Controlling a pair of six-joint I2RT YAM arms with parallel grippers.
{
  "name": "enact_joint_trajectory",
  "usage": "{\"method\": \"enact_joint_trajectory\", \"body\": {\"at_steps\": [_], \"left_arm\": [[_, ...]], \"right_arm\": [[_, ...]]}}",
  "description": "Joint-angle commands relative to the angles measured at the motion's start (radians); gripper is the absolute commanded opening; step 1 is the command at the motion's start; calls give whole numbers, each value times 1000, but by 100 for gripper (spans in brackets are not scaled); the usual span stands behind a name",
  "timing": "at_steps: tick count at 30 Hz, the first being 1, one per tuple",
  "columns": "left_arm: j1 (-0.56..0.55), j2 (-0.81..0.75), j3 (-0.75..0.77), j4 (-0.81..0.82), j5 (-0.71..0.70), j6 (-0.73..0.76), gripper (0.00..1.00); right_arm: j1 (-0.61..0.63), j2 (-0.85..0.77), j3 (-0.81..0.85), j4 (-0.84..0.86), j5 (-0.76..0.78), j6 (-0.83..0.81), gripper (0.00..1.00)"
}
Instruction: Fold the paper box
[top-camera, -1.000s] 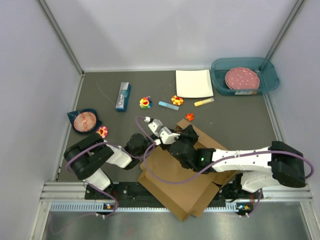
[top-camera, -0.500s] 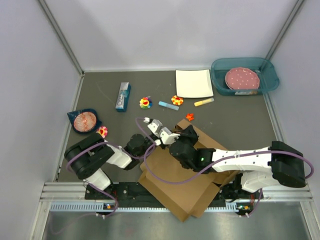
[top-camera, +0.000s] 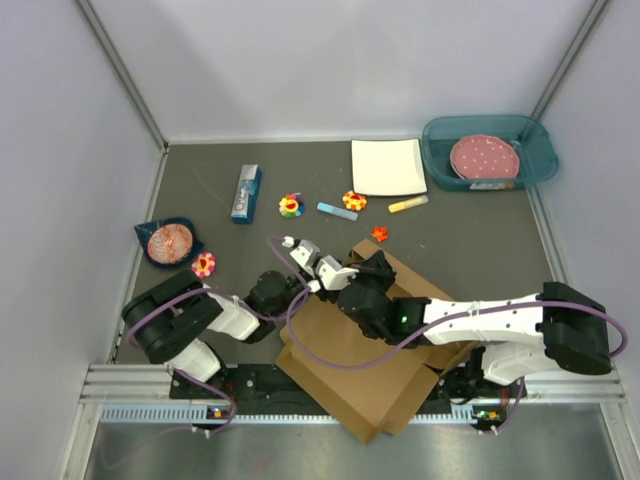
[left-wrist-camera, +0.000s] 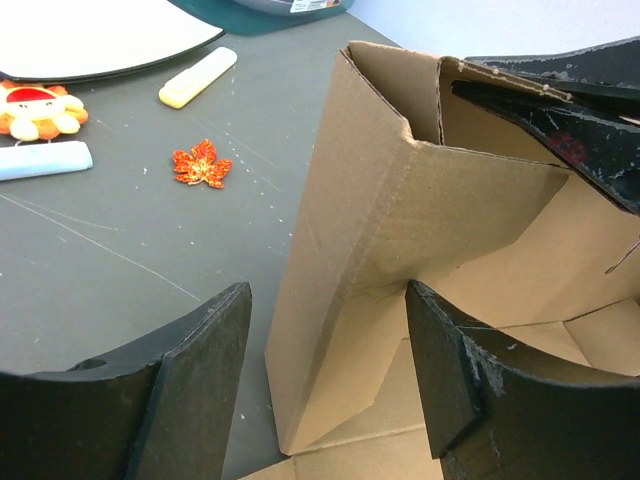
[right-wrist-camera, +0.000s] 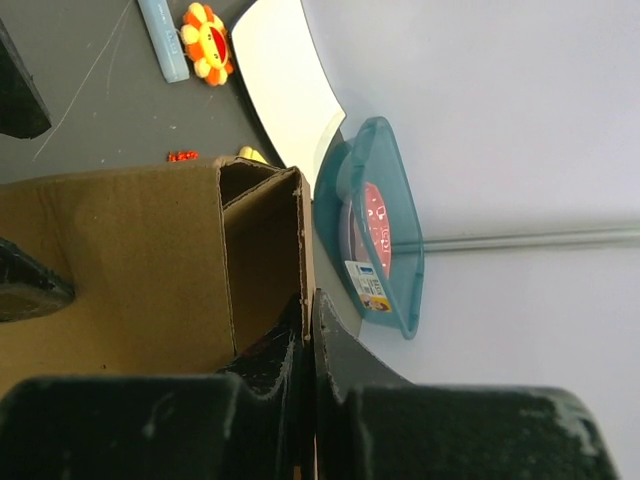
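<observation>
Left arm (top-camera: 190, 315) elbow has slid toward the lower left of the top view since a second ago, and its wrist has pulled back a little. Right arm (top-camera: 480, 318) and box unchanged.

Brown corrugated-cardboard paper box (top-camera: 350, 375) sits lower centre of the top view. Its near corner hangs over the front edge of the dark grey table (top-camera: 200, 200); most of the sheet is flat.

Left gripper (left-wrist-camera: 326, 300) is spread, one finger either side of the raised side wall (left-wrist-camera: 400, 220) near its folded corner. Contact is not clear. Right gripper (right-wrist-camera: 307, 298) is pressed together, pinching that wall's top edge and holding it upright.

Progress, judged: early.
- **Done:** one side wall up, end tab turned in at the corner.
- **Left:** other walls, remaining tabs and lid, none visibly up.

The wall looks held only by the pinch, so it would likely flop if released before the tabs lock.

Farther back, well apart from the box, are a small orange-red leaf (left-wrist-camera: 202, 164) and a white square plate (top-camera: 388, 167). At upper right a teal plastic tray (top-camera: 437, 165) holds a pink dotted plate (top-camera: 484, 157).
</observation>
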Motion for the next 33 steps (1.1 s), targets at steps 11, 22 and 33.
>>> {"method": "enact_joint_trajectory", "body": {"at_steps": [11, 22, 33], "left_arm": [[0, -174, -67, 138, 112, -20, 75], [0, -204, -69, 72, 66, 23, 75], [-2, -122, -44, 87, -5, 72, 68]], "right_arm": [[36, -23, 24, -56, -194, 149, 0], [36, -46, 52, -90, -228, 178, 0], [36, -104, 88, -147, -241, 209, 0]]}}
